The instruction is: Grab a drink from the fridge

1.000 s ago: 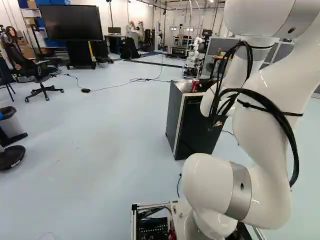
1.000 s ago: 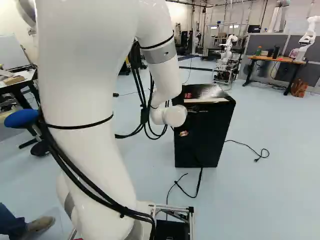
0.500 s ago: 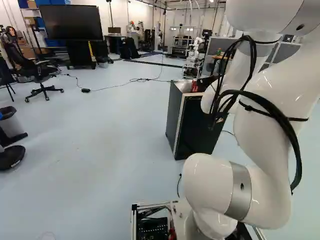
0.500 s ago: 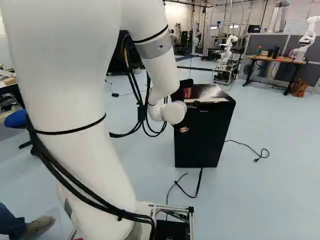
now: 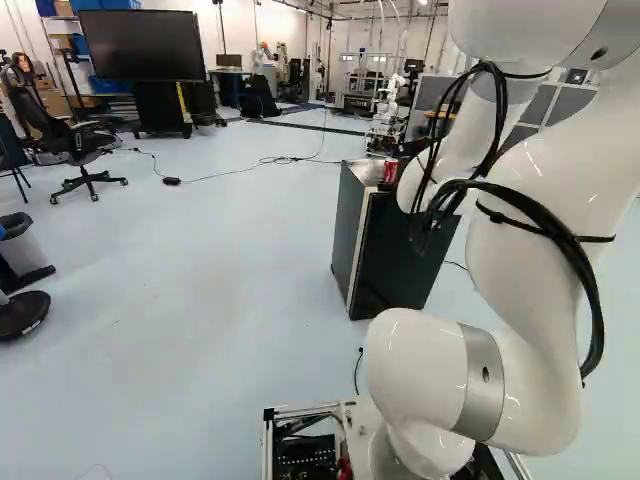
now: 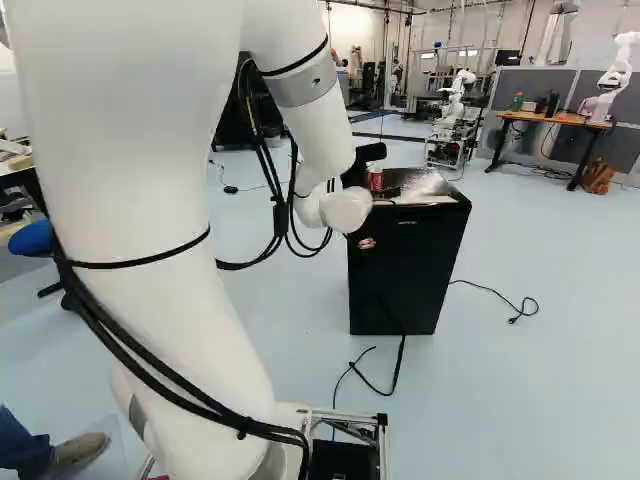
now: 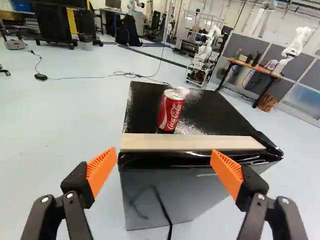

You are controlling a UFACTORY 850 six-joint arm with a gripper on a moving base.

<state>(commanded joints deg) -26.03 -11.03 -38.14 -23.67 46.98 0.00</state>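
A pale blue floor [image 6: 580,380] spreads through a large workroom. Rising over it, close up at the right of the left base view, is a thick white robot arm [image 5: 530,240] with black cables strapped along it. Ahead of it stands a box-shaped black fridge [image 6: 420,270] with a glossy top. Farther back, at the left of the left base view, is a wide black screen [image 5: 143,45] on a dark stand. At the right of the right base view, a wooden-topped desk [image 6: 550,117] has a white jointed arm, another robot [image 6: 617,75], at its far right end.

The black, two-fingered gripper [image 6: 366,243] is just in front of the fridge, mostly hidden behind the white arm in the right base view. In the wrist view, the gripper [image 7: 164,155] has its orange-padded fingers spread wide apart, nothing between them.

A flat strip of pale wood [image 7: 190,142] runs along the fridge top's near edge. Just behind it, nearer the near left corner than the right, the drink stands upright: a red cylindrical metal can [image 7: 171,110] with white lettering and a silver lid, ahead of the fingers and touching neither.
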